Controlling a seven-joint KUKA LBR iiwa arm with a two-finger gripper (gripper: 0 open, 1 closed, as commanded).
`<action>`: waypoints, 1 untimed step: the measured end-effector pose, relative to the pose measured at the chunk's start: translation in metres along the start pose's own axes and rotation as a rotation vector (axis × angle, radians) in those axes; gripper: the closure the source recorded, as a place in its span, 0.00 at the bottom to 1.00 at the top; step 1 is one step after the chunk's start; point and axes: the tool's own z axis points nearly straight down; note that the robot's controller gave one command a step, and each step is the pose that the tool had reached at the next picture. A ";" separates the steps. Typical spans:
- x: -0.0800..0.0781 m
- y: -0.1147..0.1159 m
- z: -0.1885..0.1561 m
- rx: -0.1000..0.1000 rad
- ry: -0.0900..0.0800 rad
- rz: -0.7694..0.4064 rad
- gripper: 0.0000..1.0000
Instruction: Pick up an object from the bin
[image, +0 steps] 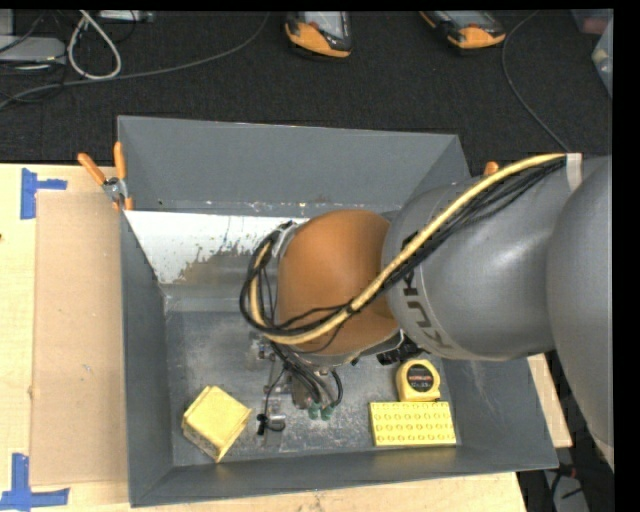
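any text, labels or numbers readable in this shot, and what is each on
"KU": dark letters, cut off, on the grey arm.
Face label of the yellow tape measure, bin's near right: too small to read.
No text seen on the yellow studded plate or the yellow block.

A robotics lab: a large grey industrial robot arm, strung with yellow and black cables, reaches into a grey sheet-metal bin, and loose white cords lie on the black carpeted floor.
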 end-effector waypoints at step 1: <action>-0.002 -0.001 -0.004 -0.002 -0.008 0.006 0.00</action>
